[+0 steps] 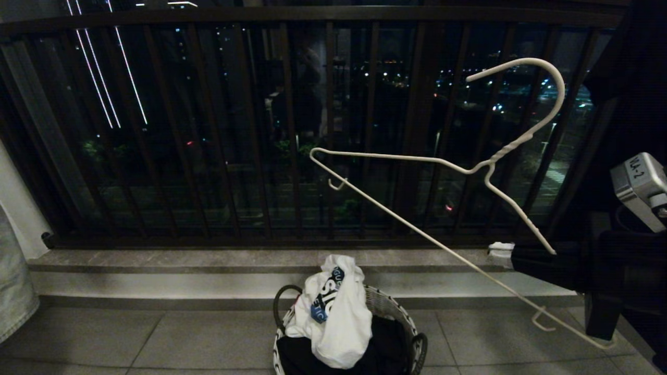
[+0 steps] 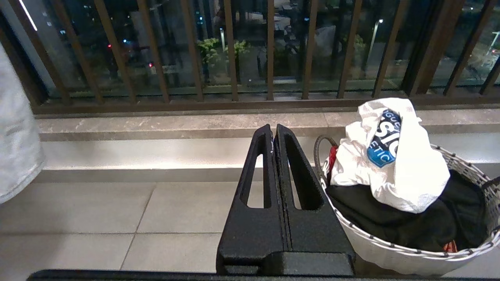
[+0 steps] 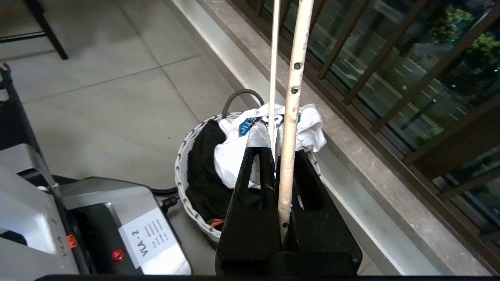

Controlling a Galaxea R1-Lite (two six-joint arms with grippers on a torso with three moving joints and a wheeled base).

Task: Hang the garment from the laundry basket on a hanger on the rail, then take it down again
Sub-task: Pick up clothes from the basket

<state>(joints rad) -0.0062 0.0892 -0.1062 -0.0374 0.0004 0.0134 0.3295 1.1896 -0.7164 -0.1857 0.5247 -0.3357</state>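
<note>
The white garment [image 1: 338, 312] with its blue chest print lies crumpled on top of the round woven laundry basket [image 1: 393, 308] on the floor tiles. My right gripper [image 1: 501, 253] is shut on one sloping arm of the thin white wire hanger [image 1: 490, 164] and holds it tilted in the air above and right of the basket. In the right wrist view that hanger [image 3: 291, 117] runs out between the fingers of the right gripper [image 3: 273, 136], over the garment [image 3: 234, 156]. My left gripper [image 2: 274, 130] is shut and empty, low beside the basket [image 2: 390, 249] and garment [image 2: 406, 183]. The rail is out of view.
A dark balcony railing [image 1: 208, 130] with vertical bars stands behind a stone step [image 1: 156, 258]. Black clothes [image 2: 410, 222] and a red cloth [image 2: 332, 160] fill the basket under the garment. A pale cloth [image 1: 13, 281] hangs at the far left. The robot's grey body [image 3: 144, 242] sits beside the basket.
</note>
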